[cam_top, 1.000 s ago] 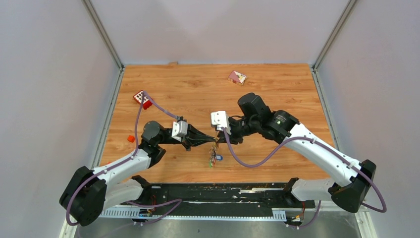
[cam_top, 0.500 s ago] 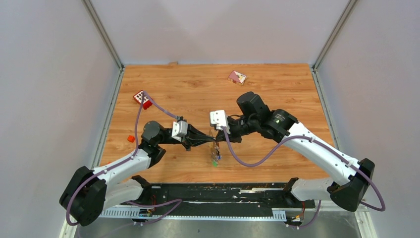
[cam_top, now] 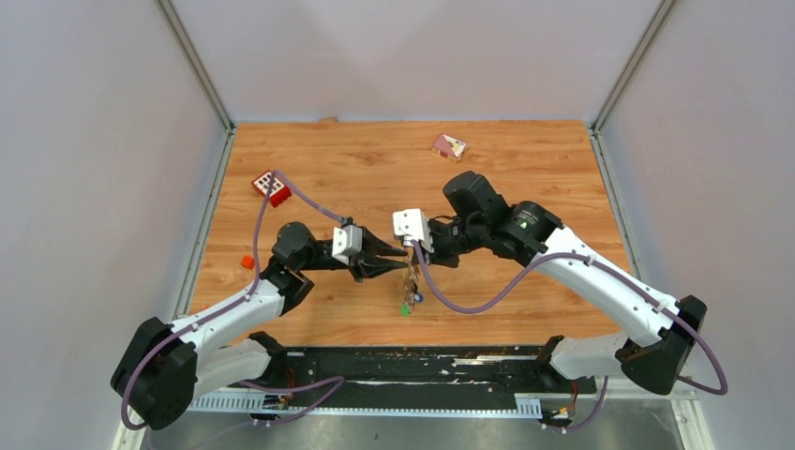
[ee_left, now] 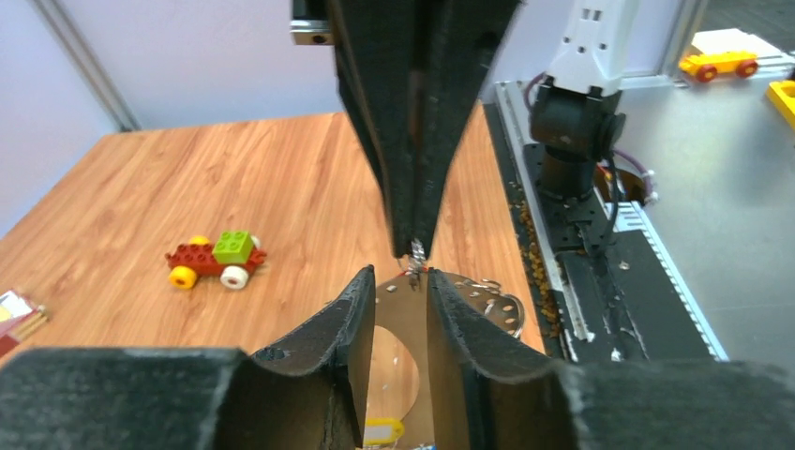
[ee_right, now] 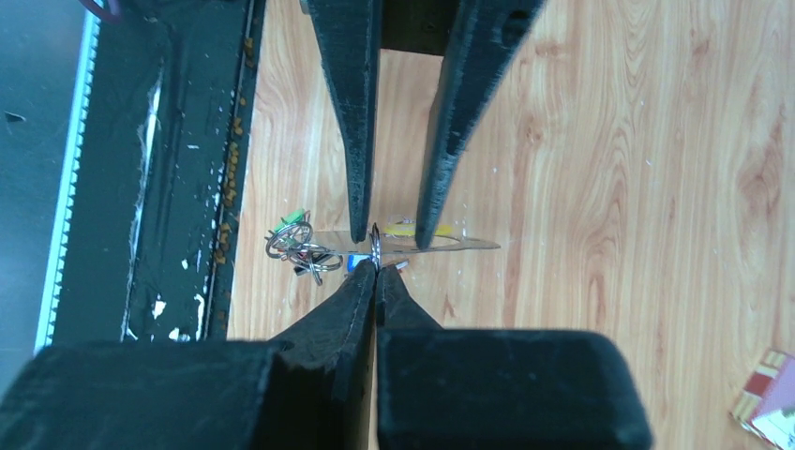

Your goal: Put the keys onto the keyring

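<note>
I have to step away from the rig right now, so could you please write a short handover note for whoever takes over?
Left gripper: open, fingers on either side of the keyring, holding nothing.
Right gripper: shut on the keyring, held above the table.
Keys: bunched with coloured tags, hanging beside the pinched ring.
Done: bunch lifted and presented between both grippers.
Left: confirm each key is threaded; the views cannot settle that.

Robot lab test cell: wood-grain counter (cam_top: 375, 159) boxed by plain white panels (cam_top: 94, 141) on aluminium posts (cam_top: 195, 66).
</note>
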